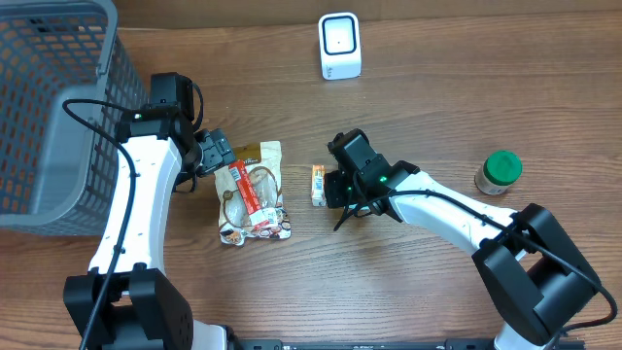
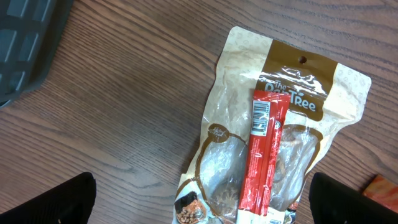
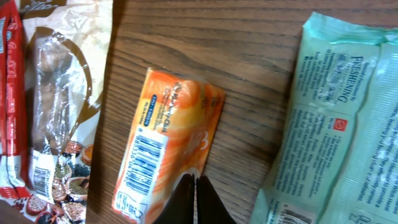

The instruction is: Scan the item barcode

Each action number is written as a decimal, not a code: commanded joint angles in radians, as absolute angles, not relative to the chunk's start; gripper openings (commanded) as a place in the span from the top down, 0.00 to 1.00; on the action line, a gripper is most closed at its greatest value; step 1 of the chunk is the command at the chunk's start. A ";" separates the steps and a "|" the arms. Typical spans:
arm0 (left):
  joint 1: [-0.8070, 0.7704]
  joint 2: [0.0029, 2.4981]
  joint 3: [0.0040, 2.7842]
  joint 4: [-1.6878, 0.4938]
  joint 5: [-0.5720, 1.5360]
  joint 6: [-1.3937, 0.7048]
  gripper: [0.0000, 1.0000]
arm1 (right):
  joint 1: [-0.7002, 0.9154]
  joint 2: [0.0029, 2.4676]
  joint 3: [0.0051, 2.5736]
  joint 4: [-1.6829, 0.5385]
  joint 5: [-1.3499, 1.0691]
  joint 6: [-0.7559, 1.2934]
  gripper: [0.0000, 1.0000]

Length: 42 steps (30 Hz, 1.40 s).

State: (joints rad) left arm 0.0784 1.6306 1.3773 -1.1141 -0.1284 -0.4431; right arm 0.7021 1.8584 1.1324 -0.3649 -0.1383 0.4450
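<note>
Right pincer (image 3: 194, 190): shut, tips together at the near edge of the orange packet (image 3: 166, 146). I cannot tell whether a fold of wrapper is pinched between them or they only rest against it.

The packet lies flat on the desk (image 1: 437, 107) with its barcode (image 3: 146, 158) face up. It sits between the snack pouch (image 1: 255, 192) and a pale green packet (image 3: 339, 118), touching neither. The scanner (image 1: 339, 46) stands at the far side, well apart from the packet.

Left pincer (image 1: 216, 154): wide open and holding nothing. It hovers over the pouch's upper end, near the basket (image 1: 49, 97). A red stick (image 2: 264, 155) lies on the pouch.

Risks, as I judge them:
- A hold on so thin an edge is weak, so the packet may slip out on the lift.
- Held by one edge, the limp wrapper could droop or swing and turn the barcode away from the scanner.
- If the tips only press on it, any move would skid the packet toward the pouch instead of raising it.
- Squeezing the wrapper may crease the printed bars, and the scan would then fail.
</note>
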 commanded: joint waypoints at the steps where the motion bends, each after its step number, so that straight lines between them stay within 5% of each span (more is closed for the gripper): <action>1: 0.078 1.630 1.393 -1.113 -0.138 -0.453 0.00 | 0.708 1.859 1.125 -0.342 -0.182 0.450 0.92; 42: 0.078 1.630 1.393 -1.113 -0.138 -0.453 0.00 | 0.752 1.859 1.125 -0.290 -0.212 0.450 0.86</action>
State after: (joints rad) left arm 0.0784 1.6306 1.3773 -1.1141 -0.1284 -0.4431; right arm 0.7486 1.8584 1.1316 -0.2996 -0.2279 0.4454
